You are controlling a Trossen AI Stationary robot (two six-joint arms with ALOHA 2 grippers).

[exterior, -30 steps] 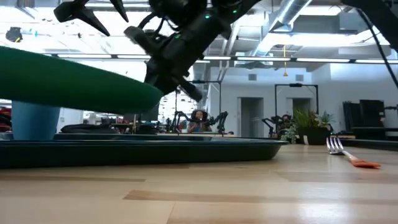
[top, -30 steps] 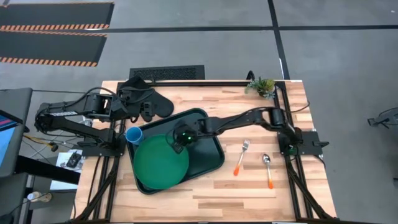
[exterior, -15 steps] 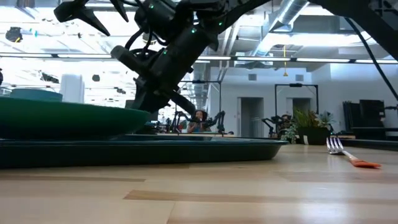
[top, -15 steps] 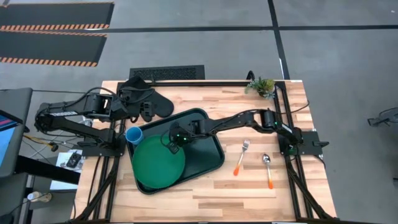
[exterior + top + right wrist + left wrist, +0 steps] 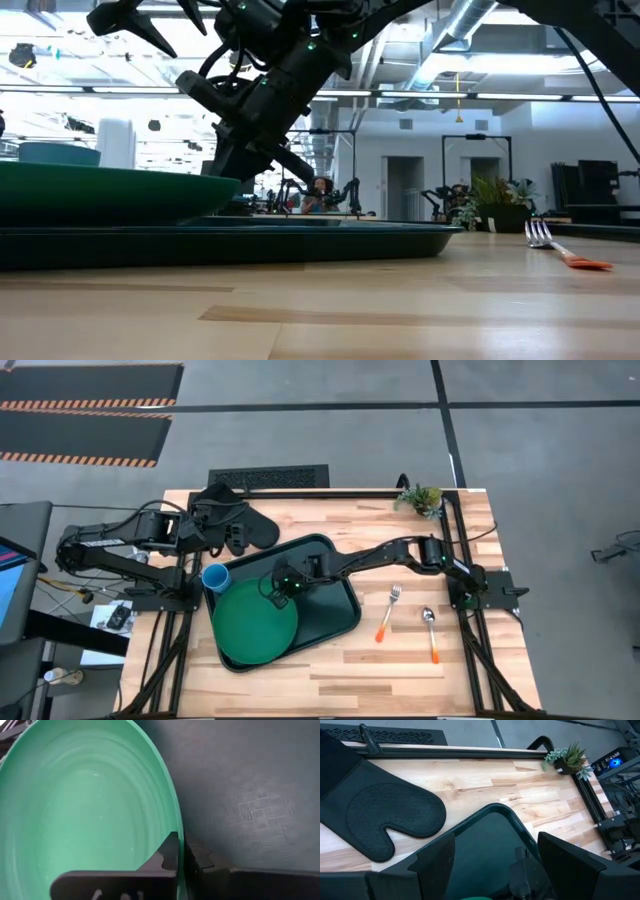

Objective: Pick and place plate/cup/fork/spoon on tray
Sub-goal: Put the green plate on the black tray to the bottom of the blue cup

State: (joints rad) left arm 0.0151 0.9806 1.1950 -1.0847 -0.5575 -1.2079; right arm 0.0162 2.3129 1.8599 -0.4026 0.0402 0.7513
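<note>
The green plate [image 5: 255, 622] lies nearly level on the left half of the dark tray [image 5: 335, 610]; it also shows in the low view [image 5: 100, 190]. My right gripper [image 5: 277, 586] is shut on the plate's far right rim. The light-blue cup [image 5: 214, 576] stands at the tray's far left corner; whether it is inside the rim, I cannot tell. The fork [image 5: 388, 612] and the spoon [image 5: 431, 632] lie on the table right of the tray. My left gripper [image 5: 495, 865] is open and empty above the table's far left. My right gripper pinches the plate's raised rim [image 5: 172, 827] between its two fingers, one finger on the plate's inner side and one on the outer side. The fingers slant down from the table's right and far side. The plate sits low on the tray, nearly level.
A black oven mitt [image 5: 235, 520] lies at the far left of the table, under my left arm. A small potted plant [image 5: 421, 498] stands at the far right corner. Bare wood shows along the near edge [image 5: 350, 680].
My right gripper has gone down and a little toward the table's left edge with the plate. The plate, held tilted and raised above the tray a second ago, now sits low and nearly level on the tray.
</note>
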